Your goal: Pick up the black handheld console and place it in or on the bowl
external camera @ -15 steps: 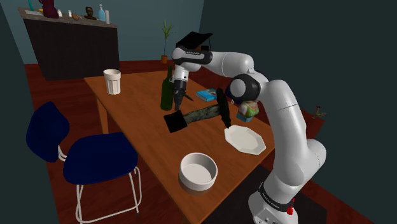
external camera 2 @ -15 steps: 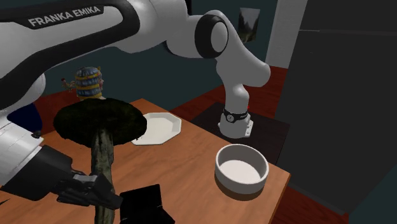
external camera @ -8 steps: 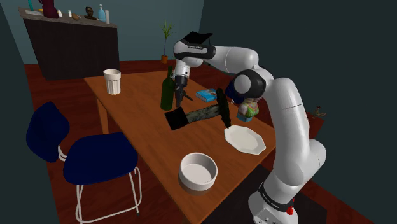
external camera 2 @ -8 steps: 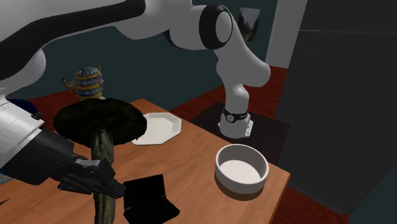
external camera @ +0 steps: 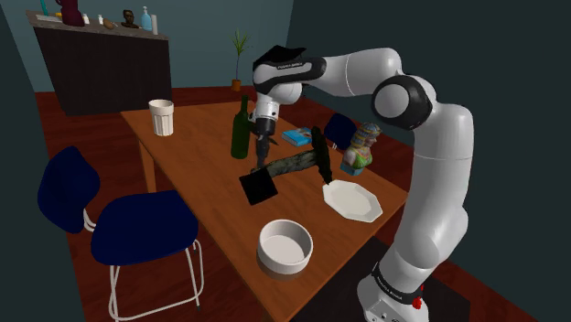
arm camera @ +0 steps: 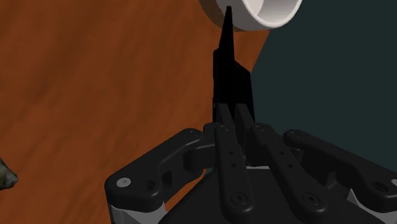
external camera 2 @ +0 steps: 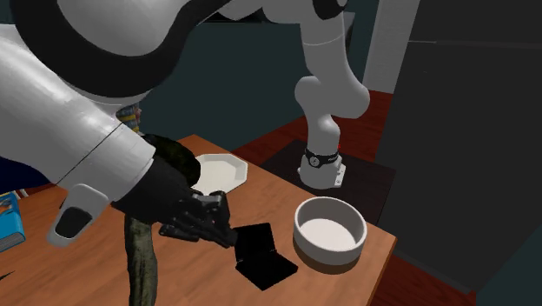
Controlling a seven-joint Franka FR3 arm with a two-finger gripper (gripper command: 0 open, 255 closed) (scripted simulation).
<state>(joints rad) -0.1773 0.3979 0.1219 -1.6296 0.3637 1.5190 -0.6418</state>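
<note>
A black handheld console (external camera: 258, 186) hangs above the wooden table (external camera: 197, 174), clasped at its upper edge by my gripper (external camera: 262, 157), which is shut on it. In the second exterior view the console (external camera 2: 263, 254) hangs tilted under the gripper (external camera 2: 224, 233), just left of the white bowl (external camera 2: 329, 230). In the wrist view the console (arm camera: 230, 76) shows edge-on between the fingers (arm camera: 222, 124), its far tip pointing at the bowl (arm camera: 261, 13). The bowl (external camera: 285, 245) stands near the table's front corner, below the console in the shoulder view.
A dark mushroom-shaped object (external camera: 297, 163) lies right behind the console. A white octagonal plate (external camera: 353, 199), a green bottle (external camera: 240, 128), a blue book (external camera: 296, 137), a figurine (external camera: 361, 148) and a ribbed cup (external camera: 161, 117) share the table. Blue chairs (external camera: 137, 229) stand alongside.
The gripper has carried the console closer to the bowl, down the table in the shoulder view and rightward in the second exterior view. The arm's elbow has swung upward.
</note>
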